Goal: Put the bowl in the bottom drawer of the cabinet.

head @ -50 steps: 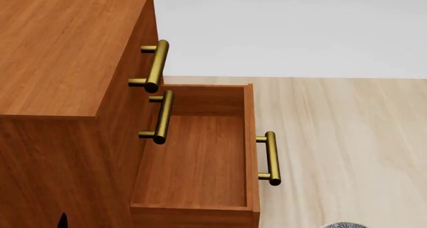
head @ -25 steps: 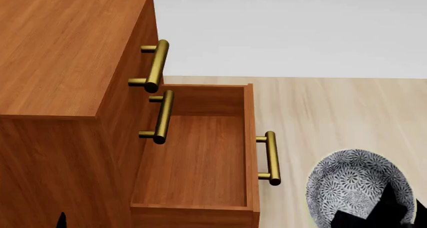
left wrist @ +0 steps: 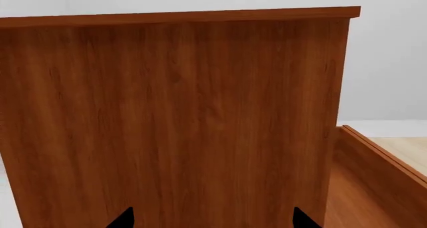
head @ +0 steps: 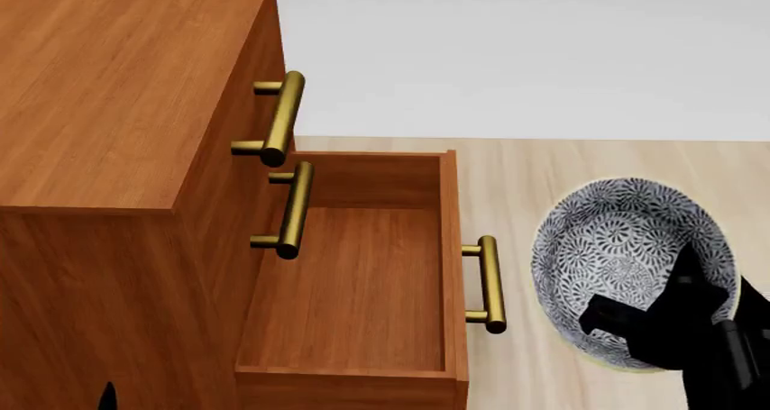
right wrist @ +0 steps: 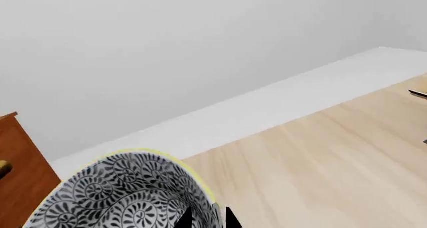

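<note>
The right end effector (head: 655, 315) pinches the bowl (head: 626, 248) by its rim, holding it tilted above the table (head: 578, 171), just beside the brass handle (head: 488, 284) of the pulled-out bottom drawer (head: 361, 284) of the cabinet (head: 108, 95). Whether the left end effector (left wrist: 210, 220) is spread, I cannot tell.

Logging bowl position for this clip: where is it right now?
In the head view, the bowl is held by the right gripper, right of the open bottom drawer.

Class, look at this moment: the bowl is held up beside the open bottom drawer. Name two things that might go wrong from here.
1. The right gripper pinches only the rim of the tilted bowl; it might slip.
2. Moving across, the bowl might knock the bottom drawer front or its brass handle.
</note>
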